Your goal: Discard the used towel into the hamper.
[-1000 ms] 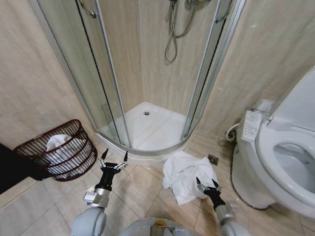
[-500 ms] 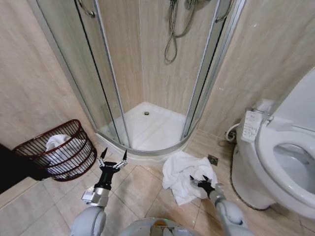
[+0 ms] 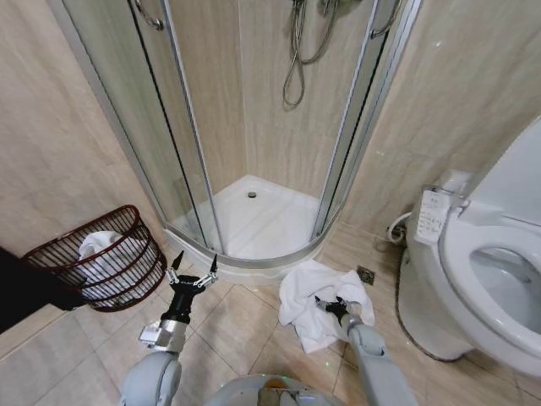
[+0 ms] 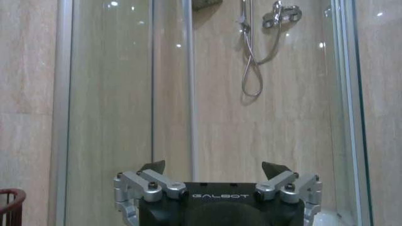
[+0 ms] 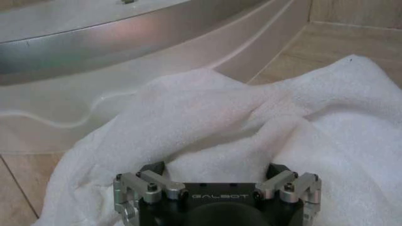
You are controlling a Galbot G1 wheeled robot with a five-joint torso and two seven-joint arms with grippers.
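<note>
**Right gripper down on the towel, hamper off to the left**

The white towel (image 3: 314, 300) lies crumpled on the tiled floor (image 3: 237, 326), just in front of the curved step of the shower stall (image 3: 254, 222) and beside the toilet (image 3: 482, 288). The right gripper (image 3: 331, 305) sits over the towel's near part with its jaws spread apart; in the right wrist view the two dark fingertips (image 5: 152, 168) press into the folds of the towel (image 5: 220, 127), one to each side of a raised ridge of cloth — open around it, with nothing clamped between them.

The left gripper (image 3: 193, 268) hangs above the floor in front of the shower's glass door, pointing level toward the shower, its jaws spread wide and holding nothing. In its own wrist view the left gripper (image 4: 214, 166) faces the glass, with the shower hose (image 4: 251, 61) hanging on the wall behind.

The hamper (image 3: 106, 258) — a small dark red-brown wire basket with a rounded front — stands on the floor against the left wall, well apart from the towel and to the left of the left gripper. A piece of white cloth (image 3: 97, 245) already lies inside it. A sliver of the hamper's rim (image 4: 11, 200) shows at the edge of the left wrist view.
</note>
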